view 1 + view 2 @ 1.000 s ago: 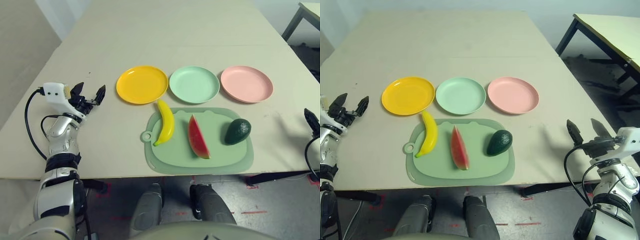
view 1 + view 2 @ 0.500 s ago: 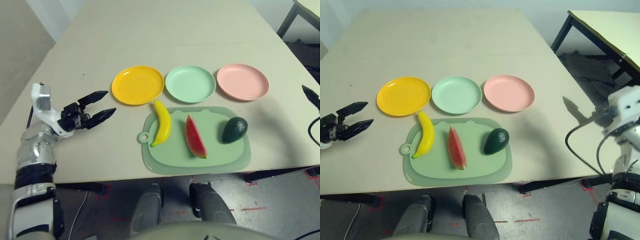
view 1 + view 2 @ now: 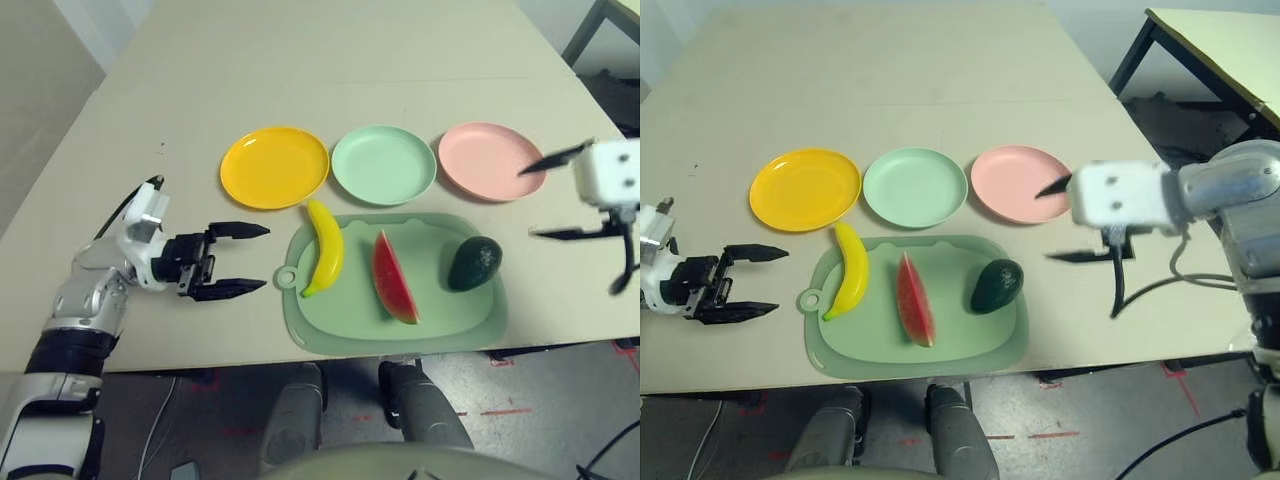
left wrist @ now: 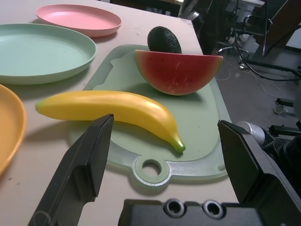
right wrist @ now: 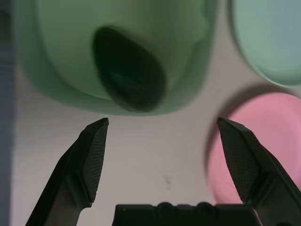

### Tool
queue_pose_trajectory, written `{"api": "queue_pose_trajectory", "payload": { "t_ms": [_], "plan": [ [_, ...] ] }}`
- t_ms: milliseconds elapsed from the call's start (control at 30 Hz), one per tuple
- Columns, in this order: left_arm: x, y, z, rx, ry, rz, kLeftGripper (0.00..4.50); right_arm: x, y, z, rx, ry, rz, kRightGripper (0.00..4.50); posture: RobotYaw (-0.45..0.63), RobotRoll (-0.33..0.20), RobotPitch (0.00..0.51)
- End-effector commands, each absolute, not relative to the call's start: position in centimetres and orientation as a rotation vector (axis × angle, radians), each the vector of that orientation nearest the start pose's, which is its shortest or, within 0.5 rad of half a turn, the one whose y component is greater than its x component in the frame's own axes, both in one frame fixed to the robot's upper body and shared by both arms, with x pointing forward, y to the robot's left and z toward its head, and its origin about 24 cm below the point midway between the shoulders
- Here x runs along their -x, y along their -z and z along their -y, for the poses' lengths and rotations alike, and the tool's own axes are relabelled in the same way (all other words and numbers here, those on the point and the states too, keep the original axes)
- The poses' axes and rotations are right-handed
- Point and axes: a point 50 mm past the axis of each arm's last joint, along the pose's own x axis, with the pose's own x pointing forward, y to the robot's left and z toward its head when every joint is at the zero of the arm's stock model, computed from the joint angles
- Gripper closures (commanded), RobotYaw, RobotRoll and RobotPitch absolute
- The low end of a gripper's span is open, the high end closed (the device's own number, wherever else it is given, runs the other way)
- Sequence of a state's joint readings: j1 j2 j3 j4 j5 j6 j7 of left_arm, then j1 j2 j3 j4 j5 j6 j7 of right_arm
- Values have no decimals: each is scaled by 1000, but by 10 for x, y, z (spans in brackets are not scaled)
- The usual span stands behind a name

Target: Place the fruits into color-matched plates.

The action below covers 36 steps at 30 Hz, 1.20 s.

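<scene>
A curved yellow banana, a red watermelon wedge and a dark green avocado lie on a pale green mat. Behind it stand the yellow-orange plate, the mint green plate and the pink plate. My left gripper is open, low over the table left of the mat, pointing at the banana. My right gripper is open, raised above the table right of the avocado, by the pink plate's edge.
The table's front edge runs just below the mat. A second table stands at the far right with dark floor between. Bare tabletop stretches behind the plates and to the left.
My left gripper has moved right, toward the mat and banana. My right arm has swung in from the table's right edge and now hovers beside the avocado and pink plate.
</scene>
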State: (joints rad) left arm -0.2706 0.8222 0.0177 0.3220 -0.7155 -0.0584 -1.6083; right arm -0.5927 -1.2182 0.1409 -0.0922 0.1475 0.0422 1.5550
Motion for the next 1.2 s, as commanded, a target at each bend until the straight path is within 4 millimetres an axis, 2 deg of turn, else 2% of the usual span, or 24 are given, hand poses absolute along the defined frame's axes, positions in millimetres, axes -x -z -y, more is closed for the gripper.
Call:
{"api": "queue_pose_trajectory", "payload": {
  "t_ms": [33,333,1200],
  "plan": [
    [-241,-112,-264,-124,1454,-17,0,-254,-244,230,1236,-1367,-460,10,-20,0,189],
    [-239,-114,-260,-136,1469,2,0,-257,-222,211,1316,-1393,-444,10,2,0,186],
    [-236,-114,-262,-172,1469,3,0,-269,-184,206,1338,-1395,-496,10,24,0,173]
  ]
}}
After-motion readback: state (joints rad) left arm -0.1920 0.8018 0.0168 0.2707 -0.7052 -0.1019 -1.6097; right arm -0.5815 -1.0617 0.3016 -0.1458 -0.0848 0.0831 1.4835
